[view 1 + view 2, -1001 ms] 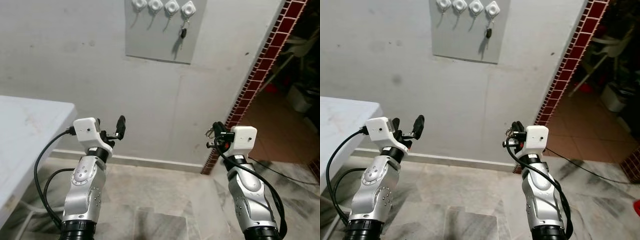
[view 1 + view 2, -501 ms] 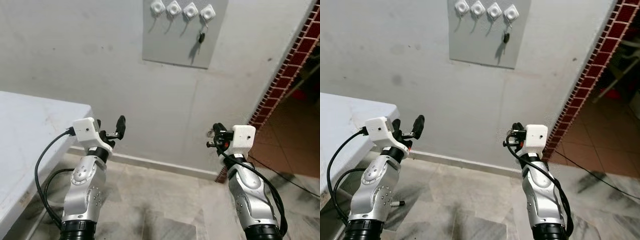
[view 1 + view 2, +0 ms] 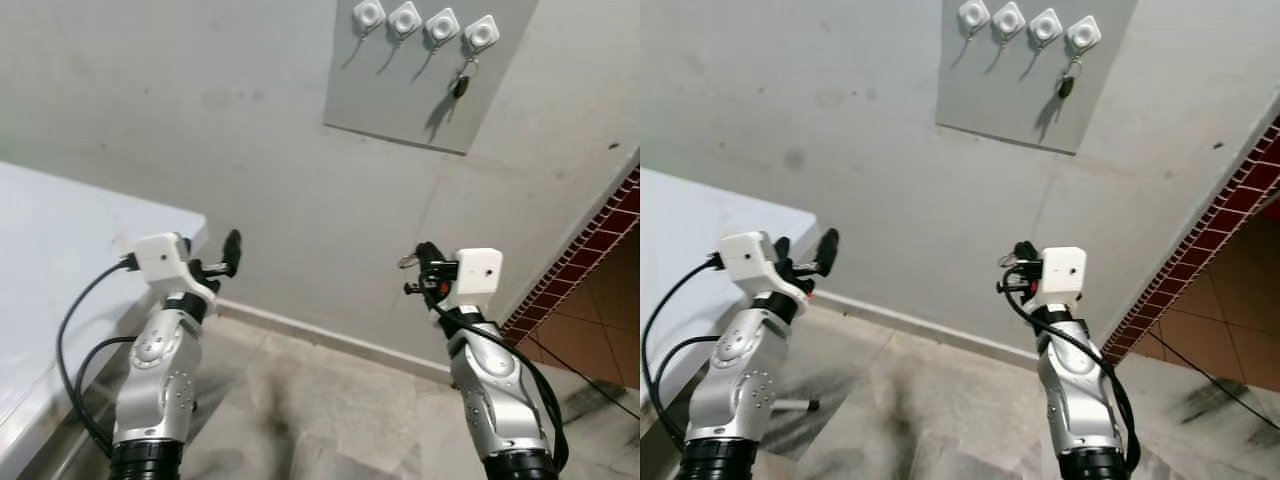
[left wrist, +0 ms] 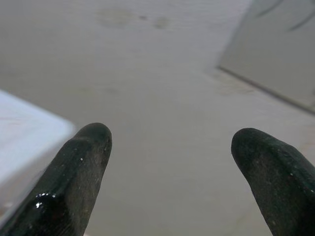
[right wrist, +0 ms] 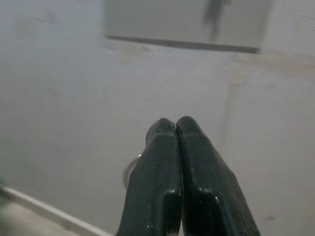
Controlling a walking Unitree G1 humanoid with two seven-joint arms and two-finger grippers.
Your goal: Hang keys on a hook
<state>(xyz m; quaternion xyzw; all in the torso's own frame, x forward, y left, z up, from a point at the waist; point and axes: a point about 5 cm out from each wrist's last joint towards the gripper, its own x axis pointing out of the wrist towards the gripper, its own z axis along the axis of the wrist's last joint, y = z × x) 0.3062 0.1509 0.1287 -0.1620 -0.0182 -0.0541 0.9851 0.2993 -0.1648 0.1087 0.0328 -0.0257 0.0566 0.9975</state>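
The right gripper (image 3: pixel 420 262) is raised in front of the grey wall (image 3: pixel 180 120), its 2 black fingers (image 5: pixel 177 162) pressed together along their length. A silver key ring (image 5: pixel 130 169) peeks out from beside the closed fingers in the right wrist view, and in the head views a small metal loop sits at the tips, so the fingers are clamped on the keys (image 3: pixel 408 262). High above these fingertips and a little to the robot's right, a grey panel (image 3: pixel 400 90) is fixed to the wall with 4 white hooks (image 3: pixel 425 20) in a row. The hook farthest to the robot's right already carries another key (image 3: pixel 461 84), hanging just below it; the other 3 hooks are bare. The held keys are well apart from the panel. The left gripper (image 3: pixel 222 258) is held up at about the same height, its 2 fingers (image 4: pixel 78 172) spread wide apart with nothing between them, pointing toward the wall. Just beside the left fingers, on the robot's left, is the corner of a white table (image 3: pixel 60 240). Beyond the right fingers, further to the robot's right, a strip of dark red tiles (image 3: pixel 590 270) edges the wall. Marbled floor tiles (image 3: pixel 330 410) lie below both arms.
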